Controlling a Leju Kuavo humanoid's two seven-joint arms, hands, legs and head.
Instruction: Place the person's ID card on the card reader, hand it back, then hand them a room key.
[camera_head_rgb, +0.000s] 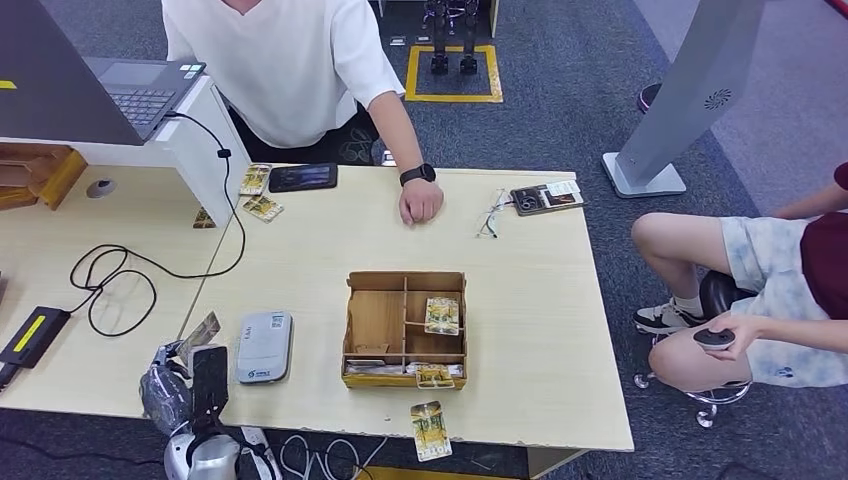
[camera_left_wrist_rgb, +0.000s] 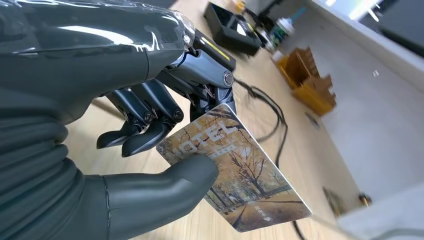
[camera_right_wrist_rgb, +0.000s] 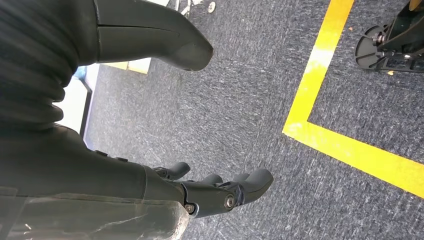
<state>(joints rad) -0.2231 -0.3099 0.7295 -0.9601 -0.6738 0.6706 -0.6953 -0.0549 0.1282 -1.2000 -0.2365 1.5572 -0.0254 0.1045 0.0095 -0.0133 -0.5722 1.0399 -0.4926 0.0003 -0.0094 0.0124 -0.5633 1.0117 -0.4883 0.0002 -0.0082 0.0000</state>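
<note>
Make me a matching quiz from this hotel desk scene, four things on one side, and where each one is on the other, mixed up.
Things:
1. Card with autumn trees
2. White card reader
3. Wooden divided box
4. Black phone

Places:
A. Middle of the table
B. Far table edge, by the seated person in white
C. Held in the left hand
D. On the table, just left of the box

Pairs: 1-C, 2-D, 3-A, 4-B

1. Mock hotel reception desk in an office or lab space.
2. Evidence: light wooden table (camera_head_rgb: 520, 300), laptop (camera_head_rgb: 130, 85), card reader (camera_head_rgb: 265, 346), wooden box (camera_head_rgb: 404, 329) of key cards, grey carpet with yellow floor tape (camera_head_rgb: 453, 98).
</note>
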